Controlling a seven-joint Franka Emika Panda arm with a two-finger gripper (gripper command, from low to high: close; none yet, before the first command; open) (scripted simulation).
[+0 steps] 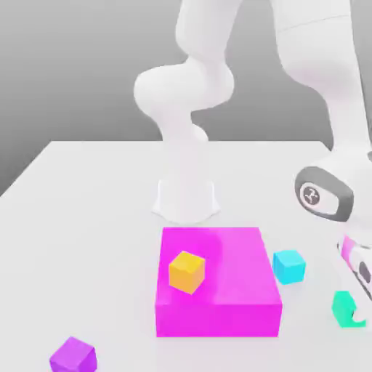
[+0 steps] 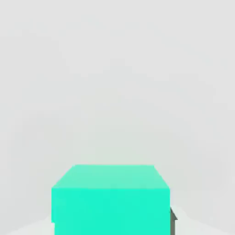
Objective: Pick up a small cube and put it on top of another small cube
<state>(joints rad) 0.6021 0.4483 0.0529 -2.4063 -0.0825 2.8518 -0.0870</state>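
Jaws (image 1: 355, 312) are clamping one green cube (image 2: 112, 206).
One orange cube (image 1: 187, 272) is sitting by one block's (image 1: 232, 265) exterior-view-left edge; one blue (image 1: 289, 267), one purple cube (image 1: 73, 355) are resting on the bench (image 1: 94, 218).

One cube (image 1: 187, 272) sits on the block (image 1: 218, 320). To the exterior view's right lies a second cube (image 1: 289, 267) (a third cube (image 1: 345, 309) farther out); a fourth cube (image 1: 73, 356) lies front left.
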